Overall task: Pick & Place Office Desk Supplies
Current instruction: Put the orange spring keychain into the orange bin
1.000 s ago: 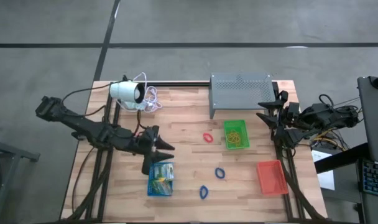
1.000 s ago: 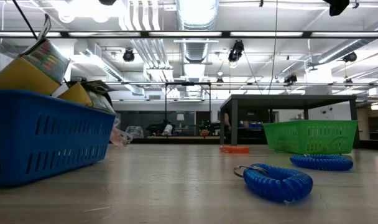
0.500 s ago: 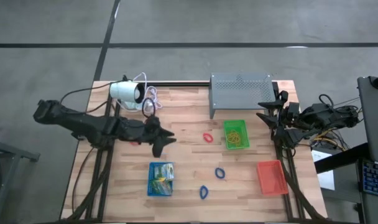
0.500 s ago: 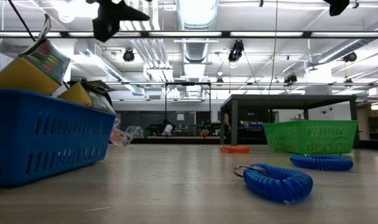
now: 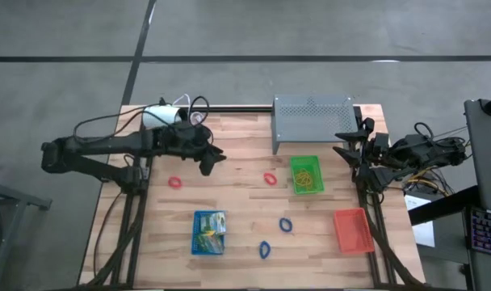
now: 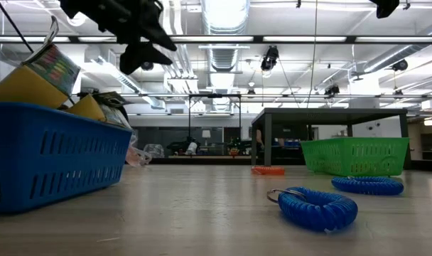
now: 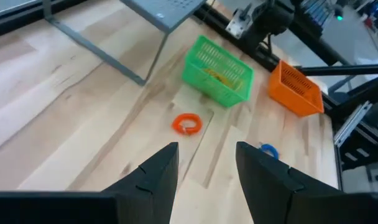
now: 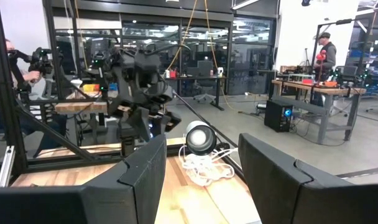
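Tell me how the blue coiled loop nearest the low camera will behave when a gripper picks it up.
The blue coiled loop looks like a springy plastic coil, so it will probably stretch and sag rather than stay stiff. It seems light for its size. A small metal ring at one end may dangle. Lying flat on the table, it seems unlikely to roll.

Both arms are matte black all over, built of chunky angular links, with black cables looping off the left arm (image 5: 108, 149) and bunching behind the right arm (image 5: 407, 153). Each tool carries two broad, dark, flat-faced fingers (image 7: 153, 177).
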